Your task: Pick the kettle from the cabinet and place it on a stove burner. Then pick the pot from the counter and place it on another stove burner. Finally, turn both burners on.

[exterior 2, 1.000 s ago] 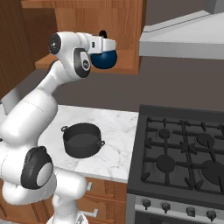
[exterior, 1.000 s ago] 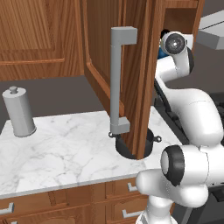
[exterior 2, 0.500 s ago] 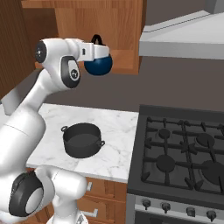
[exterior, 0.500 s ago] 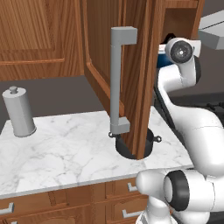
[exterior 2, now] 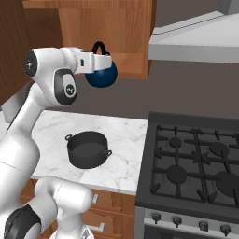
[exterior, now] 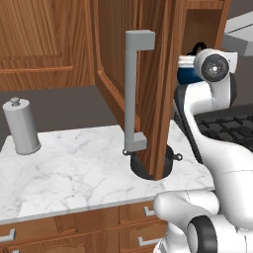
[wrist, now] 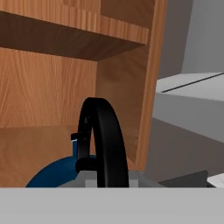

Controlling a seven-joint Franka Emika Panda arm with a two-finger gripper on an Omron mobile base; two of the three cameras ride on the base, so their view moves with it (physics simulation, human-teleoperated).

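One kettle hangs by its handle in the clenched claw; one pot (plus one canister) sits on the bench.

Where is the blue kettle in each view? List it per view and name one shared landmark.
Left base view: kettle upper right, a blue sliver between the open cabinet door and the arm.
Right base view: upper left, hanging from the gripper before the cabinet.
Hand view: bottom centre, black handle arching up.
Shared landmark: the brown cabinet.
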